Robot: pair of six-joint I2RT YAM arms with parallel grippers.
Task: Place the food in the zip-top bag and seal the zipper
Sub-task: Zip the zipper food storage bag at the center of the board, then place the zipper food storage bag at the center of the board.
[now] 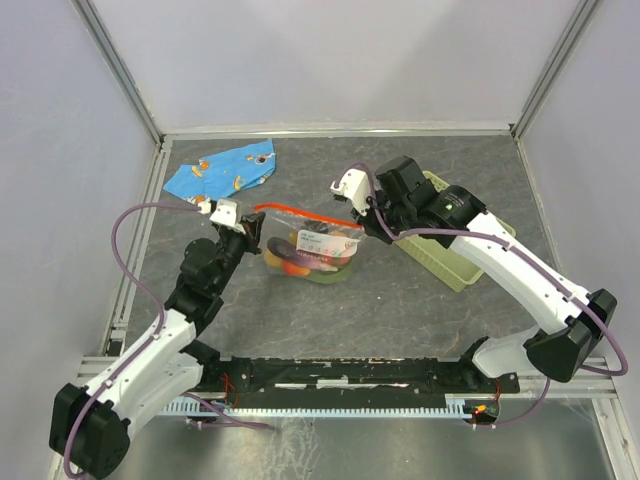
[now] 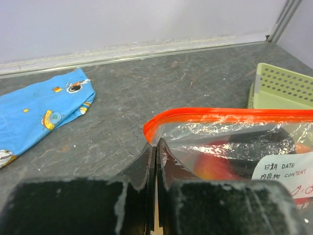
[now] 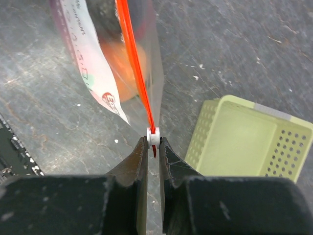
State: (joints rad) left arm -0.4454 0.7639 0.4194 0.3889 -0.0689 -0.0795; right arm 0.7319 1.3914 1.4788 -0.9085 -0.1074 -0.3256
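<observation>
Bag [image 1: 312,240] sits mid-counter [image 1: 420,300], stretched between both arms with its zipper edge uppermost. Food [image 1: 300,262] lies inside, at the bottom. Left tool [image 2: 155,149]: fingers together, clamped on the bag's left corner just under the zipper [image 2: 220,113]. Right tool [image 3: 153,145]: clamped on the zipper's right end, at a white slider [image 3: 153,137]. Basket [image 1: 450,245] lies just beside the bag, to the right. Cloth [image 1: 222,168] lies well apart, rear left.

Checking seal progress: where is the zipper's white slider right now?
Right wrist view: the white slider sits at the near end of the red-orange zipper, pinched by the right gripper, with the pale green basket to its right.
</observation>
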